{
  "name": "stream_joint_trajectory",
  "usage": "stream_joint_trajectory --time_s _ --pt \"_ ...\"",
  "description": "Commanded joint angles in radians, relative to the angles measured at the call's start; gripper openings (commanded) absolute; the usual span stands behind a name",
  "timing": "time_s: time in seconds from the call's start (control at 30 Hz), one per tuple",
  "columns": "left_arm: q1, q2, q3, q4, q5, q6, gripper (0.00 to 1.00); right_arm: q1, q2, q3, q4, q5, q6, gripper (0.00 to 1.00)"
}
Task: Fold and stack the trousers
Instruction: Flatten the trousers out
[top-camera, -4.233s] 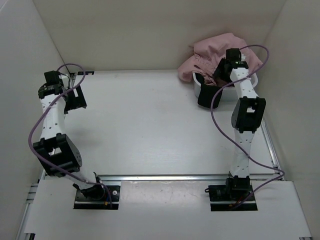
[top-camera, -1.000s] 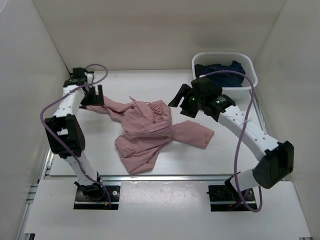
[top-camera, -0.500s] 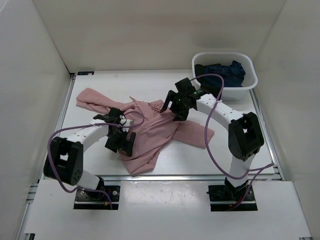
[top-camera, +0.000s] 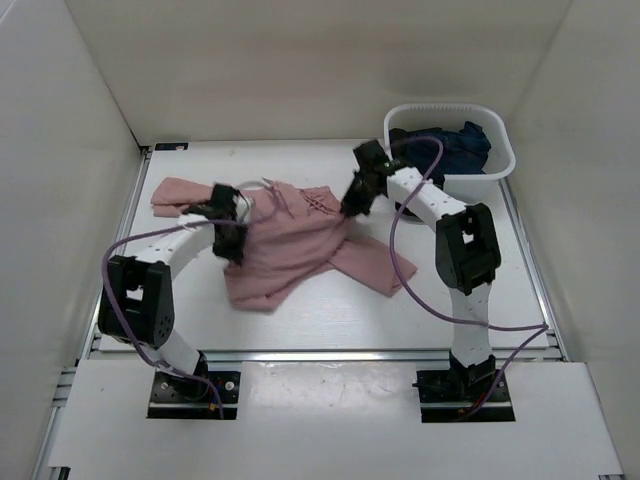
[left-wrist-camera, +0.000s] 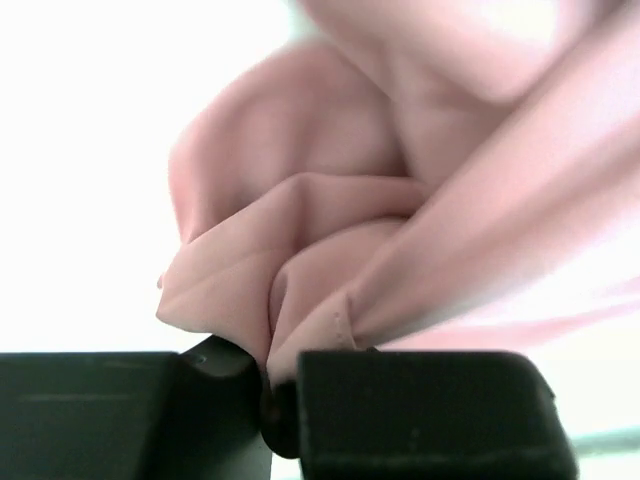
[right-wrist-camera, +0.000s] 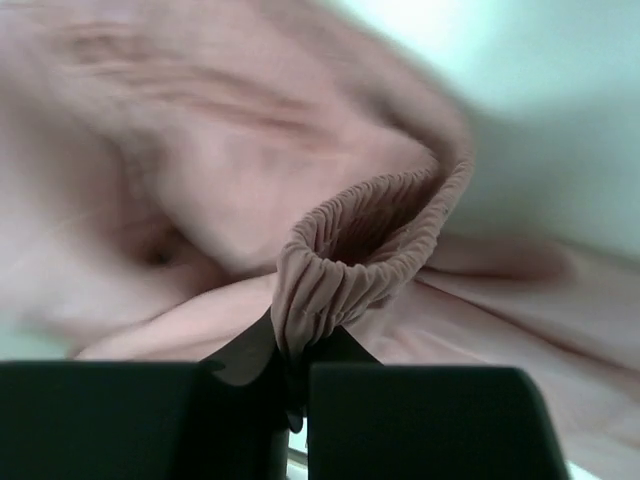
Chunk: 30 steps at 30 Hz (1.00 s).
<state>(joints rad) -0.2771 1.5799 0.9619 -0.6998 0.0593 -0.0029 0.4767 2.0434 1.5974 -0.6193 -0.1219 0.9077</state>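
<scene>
Top external view: the trousers (top-camera: 285, 245) lie spread and wrinkled across the middle of the surface (top-camera: 300, 325), their long axis running left to right; one leg end points to the far left, close to the left edge; the other leg trails right and toward the near side; a loose flap hangs toward the front rail; left jaws sit on the left part of the cloth, and the left wrist view shows them closed on a pinched fold of pink fabric (left-wrist-camera: 330, 250); right jaws sit at the far middle, clamped on the gathered elastic waistband (right-wrist-camera: 350, 250); bare surface lies along the near side and to the right of the cloth; a white basket (top-camera: 500, 165) holding a dark navy garment (top-camera: 455, 145) stands in the far right corner, apart from the trousers.
</scene>
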Motion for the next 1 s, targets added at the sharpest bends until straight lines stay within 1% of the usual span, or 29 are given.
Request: stream_joint_trajectory --time_s 0.0,0.03,0.07,0.1,0.13,0.17,0.23,0.3,0.33,0.37,0.4,0.43,0.47,0.5,0.53,0.57,0.6,0.63,0.67,0.7,0.73,0.77,0.83,0.87,0.97 --pt "0.162 -0.066 0.274 0.074 -0.315 0.003 0.14 0.037 0.0 0.378 0.015 -0.015 -0.073 0.0" --pt "0.252 -0.066 0.356 0.074 -0.364 0.003 0.14 0.037 0.011 0.45 0.015 -0.015 -0.073 0.0" --pt "0.292 -0.066 0.524 0.065 -0.374 0.003 0.14 0.048 0.0 0.507 0.024 -0.04 -0.063 0.0" --pt "0.327 -0.075 0.605 0.065 -0.374 0.003 0.14 0.057 -0.012 0.568 0.039 -0.05 -0.05 0.0" --pt "0.37 -0.075 0.733 0.054 -0.386 0.003 0.14 0.071 -0.032 0.569 0.061 -0.05 -0.027 0.0" --pt "0.371 -0.092 0.779 0.054 -0.386 0.003 0.14 0.08 -0.082 0.569 0.1 -0.05 -0.027 0.0" --pt "0.349 -0.141 0.827 0.045 -0.377 0.003 0.14 0.105 -0.142 0.48 0.112 -0.016 -0.027 0.0" --pt "0.305 -0.182 0.812 0.011 -0.356 0.003 0.14 0.114 -0.227 0.402 0.122 0.019 -0.027 0.0" --pt "0.256 -0.214 0.778 -0.072 -0.313 0.003 0.14 0.114 -0.271 0.322 0.113 0.034 -0.038 0.0" --pt "0.234 -0.225 0.758 -0.136 -0.274 0.003 0.14 0.114 -0.291 0.288 0.08 0.083 -0.055 0.0" --pt "0.214 -0.225 0.733 -0.2 -0.233 0.003 0.19 0.114 -0.308 0.257 0.054 0.111 -0.064 0.0" --pt "0.179 -0.238 0.666 -0.264 -0.135 0.003 0.4 0.114 -0.34 0.198 0.034 0.129 -0.082 0.0" --pt "0.168 -0.251 0.626 -0.329 -0.072 0.003 0.52 0.103 -0.356 0.168 0.02 0.142 -0.098 0.0" --pt "0.168 -0.251 0.586 -0.452 -0.006 0.003 0.62 0.094 -0.371 0.141 -0.017 0.155 -0.107 0.0" --pt "0.158 -0.264 0.549 -0.505 0.058 0.003 0.72 0.094 -0.406 0.113 -0.039 0.198 -0.127 0.0" --pt "0.157 -0.276 0.514 -0.553 0.176 0.003 0.78 0.083 -0.426 0.083 -0.055 0.224 -0.139 0.0" --pt "0.157 -0.276 0.458 -0.617 0.23 0.003 0.87 0.074 -0.471 0.014 -0.095 0.257 -0.139 0.0" --pt "0.157 -0.296 0.425 -0.618 0.258 0.003 0.91 0.065 -0.495 -0.026 -0.112 0.29 -0.151 0.0" --pt "0.157 -0.332 0.394 -0.618 0.296 0.003 0.92 0.056 -0.52 -0.068 -0.126 0.318 -0.161 0.0" --pt "0.157 -0.348 0.352 -0.618 0.297 0.003 0.93 0.033 -0.567 -0.109 -0.16 0.382 -0.161 0.0" --pt "0.157 -0.357 0.351 -0.609 0.297 0.003 0.94 0.02 -0.589 -0.191 -0.174 0.41 -0.161 0.0" --pt "0.167 -0.357 0.351 -0.59 0.262 0.003 0.94 -0.002 -0.61 -0.23 -0.186 0.439 -0.17 0.0" --pt "0.188 -0.347 0.351 -0.526 0.185 0.003 0.98 -0.026 -0.663 -0.299 -0.212 0.482 -0.17 0.0" --pt "0.228 -0.315 0.351 -0.45 0.119 0.003 0.99 -0.036 -0.676 -0.36 -0.212 0.498 -0.196 0.0" --pt "0.277 -0.229 0.383 -0.348 0.018 0.003 0.99 -0.056 -0.709 -0.419 -0.221 0.522 -0.217 0.0"
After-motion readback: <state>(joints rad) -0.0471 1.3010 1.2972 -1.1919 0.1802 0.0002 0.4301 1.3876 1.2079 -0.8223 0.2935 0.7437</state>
